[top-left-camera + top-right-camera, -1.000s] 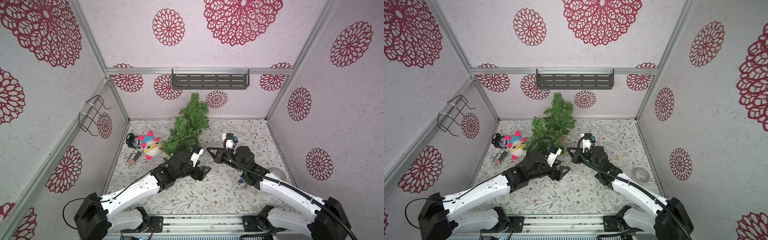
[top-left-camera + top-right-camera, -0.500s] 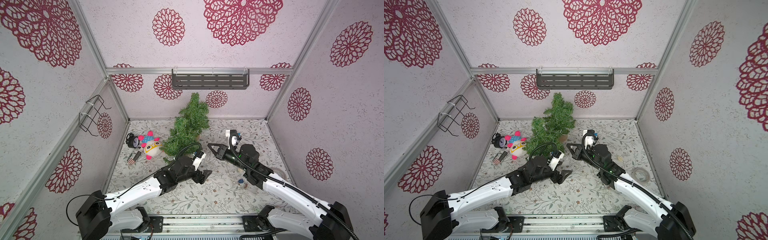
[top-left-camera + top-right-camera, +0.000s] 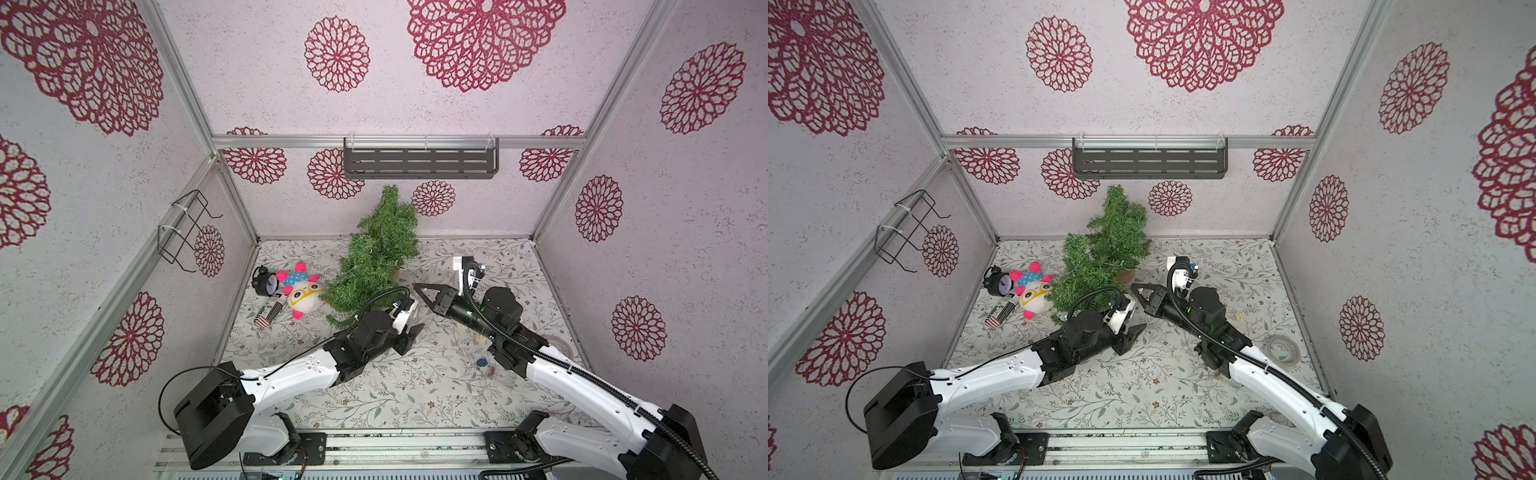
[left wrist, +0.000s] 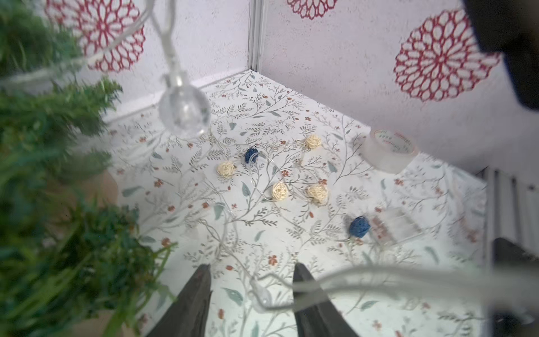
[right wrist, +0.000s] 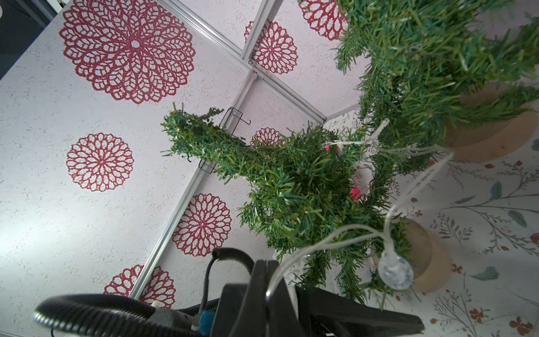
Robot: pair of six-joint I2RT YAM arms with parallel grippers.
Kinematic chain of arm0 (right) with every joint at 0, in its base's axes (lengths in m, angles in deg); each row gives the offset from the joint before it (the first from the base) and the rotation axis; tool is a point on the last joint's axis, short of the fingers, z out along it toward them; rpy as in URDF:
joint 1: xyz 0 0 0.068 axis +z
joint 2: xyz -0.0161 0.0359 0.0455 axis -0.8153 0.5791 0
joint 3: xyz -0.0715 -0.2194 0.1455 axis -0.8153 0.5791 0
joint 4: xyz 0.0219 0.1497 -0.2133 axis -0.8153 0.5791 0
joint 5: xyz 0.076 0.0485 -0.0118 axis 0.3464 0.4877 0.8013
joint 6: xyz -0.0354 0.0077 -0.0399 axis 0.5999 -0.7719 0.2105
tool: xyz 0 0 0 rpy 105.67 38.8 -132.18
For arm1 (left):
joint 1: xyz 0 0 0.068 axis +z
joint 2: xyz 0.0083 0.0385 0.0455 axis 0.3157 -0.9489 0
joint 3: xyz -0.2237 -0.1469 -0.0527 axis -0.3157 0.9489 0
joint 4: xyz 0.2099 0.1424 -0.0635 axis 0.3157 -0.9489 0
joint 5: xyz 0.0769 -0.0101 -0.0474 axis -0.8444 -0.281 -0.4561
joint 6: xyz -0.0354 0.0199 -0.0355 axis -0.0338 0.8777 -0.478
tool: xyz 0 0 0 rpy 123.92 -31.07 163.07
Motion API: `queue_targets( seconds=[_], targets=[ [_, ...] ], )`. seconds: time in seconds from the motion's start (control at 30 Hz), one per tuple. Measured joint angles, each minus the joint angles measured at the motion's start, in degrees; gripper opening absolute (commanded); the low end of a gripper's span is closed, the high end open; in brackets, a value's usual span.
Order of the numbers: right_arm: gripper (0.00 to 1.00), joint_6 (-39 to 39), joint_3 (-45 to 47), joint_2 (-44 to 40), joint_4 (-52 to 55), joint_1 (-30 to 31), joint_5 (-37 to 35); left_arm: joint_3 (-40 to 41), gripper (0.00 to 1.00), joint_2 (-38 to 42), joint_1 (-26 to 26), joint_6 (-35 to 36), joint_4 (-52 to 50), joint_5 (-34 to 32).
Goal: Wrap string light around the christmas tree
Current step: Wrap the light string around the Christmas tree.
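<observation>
We're mid-wrap: in front of the christmas tree (image 3: pixel 376 257) our left gripper (image 4: pixel 251 267) straddles a slack strand of the string light (image 4: pixel 184 112), jaws apart, the right gripper (image 3: pixel 419 287) pinches the wire hanging off the tree's low branches, the rest lies right of the tree, so next we'd clamp left and loop round.

We count two small green artificial fir trees (image 5: pixel 291 186), each in one tan pot (image 5: pixel 431 262). There is one pale wire string light (image 5: pixel 395 272) and one clear plastic battery box (image 4: pixel 401 226). On the floral desk (image 4: pixel 291 116) we count four cream wicker balls (image 4: pixel 280 191), two blue wicker balls (image 4: pixel 358 227) and one roll of clear tape (image 4: pixel 389 150). At the left we count one black alarm clock (image 3: pixel 266 284), one pink-and-white plush toy (image 3: pixel 305 295) and one striped packet (image 3: pixel 268 316).
</observation>
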State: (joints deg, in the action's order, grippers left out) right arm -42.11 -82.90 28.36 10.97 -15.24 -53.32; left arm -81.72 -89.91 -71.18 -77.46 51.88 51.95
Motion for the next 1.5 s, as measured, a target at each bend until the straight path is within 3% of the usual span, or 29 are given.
queue_targets(
  seconds=[0.2,0.37,0.6,0.63,0.7,0.77,0.83,0.93,1.1,1.33,1.4,1.5],
  targets=[
    [0.0,-0.8,0.0,0.1,-2.3,-2.0,0.2,0.1,0.14,2.9,0.0,-0.7,0.2,1.2],
    [0.0,-0.8,0.0,2.1,-5.2,-4.0,0.3,-0.7,0.01,7.1,0.0,-2.7,-6.3,5.0],
    [0.0,-0.3,1.7,4.1,-6.1,-5.2,0.3,-3.4,0.0,13.3,0.0,-5.1,-17.4,10.7],
    [0.0,-0.3,2.3,4.1,-6.4,-5.2,0.3,-3.4,0.03,14.0,0.0,-5.4,-18.3,11.4],
    [0.0,-0.4,2.9,4.2,-6.4,-5.2,0.5,-3.4,0.2,14.8,0.0,-5.7,-19.6,11.7],
    [0.0,-0.9,3.0,4.2,-6.5,-5.2,0.8,-2.5,0.48,14.8,0.0,-5.7,-19.3,10.8],
    [0.0,-1.5,3.0,4.2,-6.8,-5.1,1.1,-0.7,0.64,14.7,0.0,-5.5,-18.2,8.9],
    [0.0,-2.4,3.0,4.2,-7.3,-4.6,1.3,1.6,0.74,13.3,0.0,-4.4,-15.7,5.9],
    [0.0,-3.8,3.0,4.2,-7.3,-2.6,1.4,1.1,0.77,7.7,0.0,-1.4,-10.0,3.0],
    [0.0,-5.8,2.5,4.1,-8.6,-0.9,1.7,-1.3,0.67,0.2,0.1,1.1,-0.4,0.9],
    [0.0,-6.1,2.4,4.0,-9.3,-0.9,1.7,-1.3,0.56,-0.3,0.2,1.3,1.6,0.5],
    [0.0,-6.7,2.4,3.9,-10.1,-0.9,1.7,-1.3,0.26,-0.4,0.4,1.5,3.7,0.3]
  ],
)
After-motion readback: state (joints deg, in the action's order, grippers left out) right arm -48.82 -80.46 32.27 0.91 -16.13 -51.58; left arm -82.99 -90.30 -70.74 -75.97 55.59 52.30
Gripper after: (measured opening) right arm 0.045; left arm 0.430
